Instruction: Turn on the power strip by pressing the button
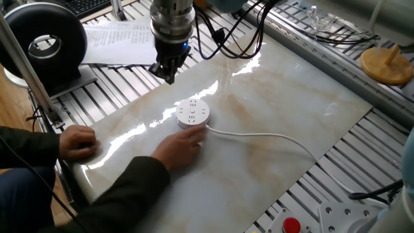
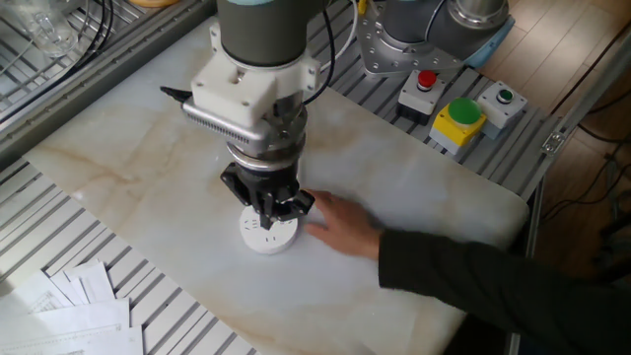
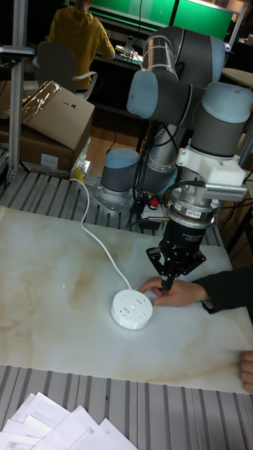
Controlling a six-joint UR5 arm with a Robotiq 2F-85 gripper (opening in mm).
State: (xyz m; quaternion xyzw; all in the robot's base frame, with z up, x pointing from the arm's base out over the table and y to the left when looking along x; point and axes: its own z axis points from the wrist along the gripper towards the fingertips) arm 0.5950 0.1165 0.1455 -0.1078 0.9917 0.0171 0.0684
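The power strip (image 1: 193, 112) is a round white puck lying flat on the marble tabletop (image 1: 272, 97), socket slots up. Its thin white cord (image 1: 259, 135) trails to the right. A person's hand (image 1: 183, 144) rests against its near edge. My gripper (image 1: 169, 76) hangs above the table, behind and left of the strip and apart from it, fingertips together with nothing held. In the other fixed view the gripper (image 2: 276, 211) covers part of the power strip (image 2: 264, 237). The tall fixed view shows the gripper (image 3: 167, 284) over the hand (image 3: 174, 293), beside the power strip (image 3: 132, 310). I cannot make out the button.
The person's sleeved arm (image 2: 463, 281) crosses the front of the table, and a second hand (image 1: 77, 141) rests at its left edge. A black round device (image 1: 45, 40) and papers (image 1: 119, 37) lie behind the gripper. A wooden stand (image 1: 387, 65) and a button box (image 2: 461, 116) sit at the table's ends.
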